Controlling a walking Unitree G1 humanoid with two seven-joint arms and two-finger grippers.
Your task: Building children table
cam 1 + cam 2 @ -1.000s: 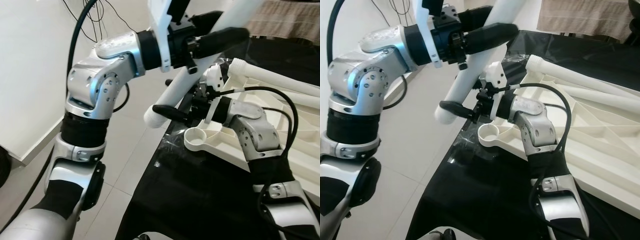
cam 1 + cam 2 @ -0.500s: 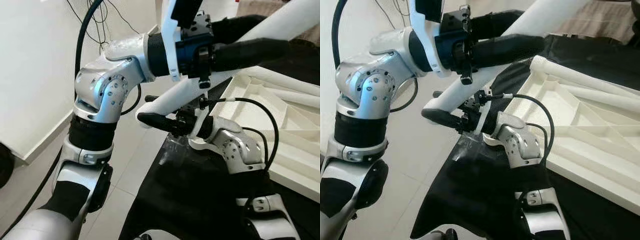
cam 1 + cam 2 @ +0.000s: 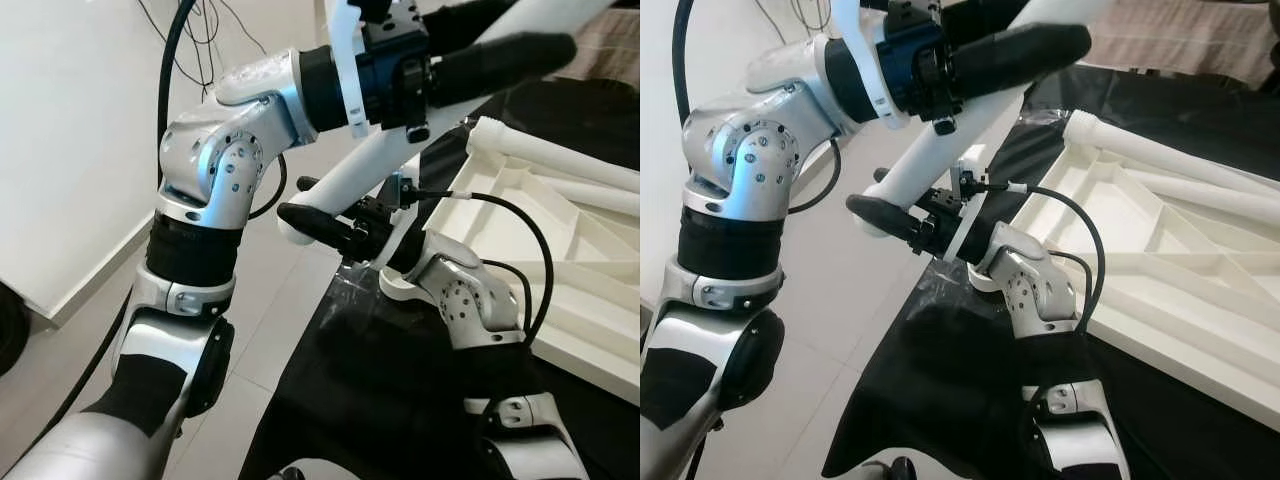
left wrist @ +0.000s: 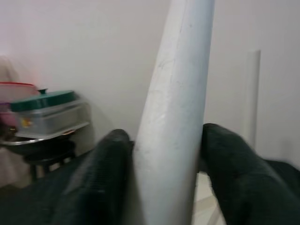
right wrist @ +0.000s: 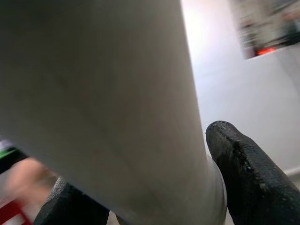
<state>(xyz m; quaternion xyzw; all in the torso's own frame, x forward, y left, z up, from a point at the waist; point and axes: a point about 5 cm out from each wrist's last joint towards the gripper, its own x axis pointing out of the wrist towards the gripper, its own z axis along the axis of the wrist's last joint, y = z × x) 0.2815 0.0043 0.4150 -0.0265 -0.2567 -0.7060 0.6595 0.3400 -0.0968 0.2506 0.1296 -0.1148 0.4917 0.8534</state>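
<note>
one white table leg (image 3: pixel 370 160) is held up in the air, slanting from low near the table edge to high and away. it is squeezed up high by the left gripper (image 3: pixel 490 45) and down at its low end by the right gripper (image 3: pixel 315 205). the upside-down white tabletop (image 3: pixel 1170 260) lies just beside it on the black cloth (image 3: pixel 940 380), with two more legs (image 3: pixel 1180 150) seen on it.

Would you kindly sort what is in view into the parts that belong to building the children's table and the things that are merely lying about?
Belonging to the job:
- white table leg, held in both tools
- left tool, shut on the leg higher up
- right tool, shut on its lower end
- white tabletop, underside up
- spare white legs lying on it

Just lying about:
- black cloth
- green-lidded container
- beige fabric
</note>
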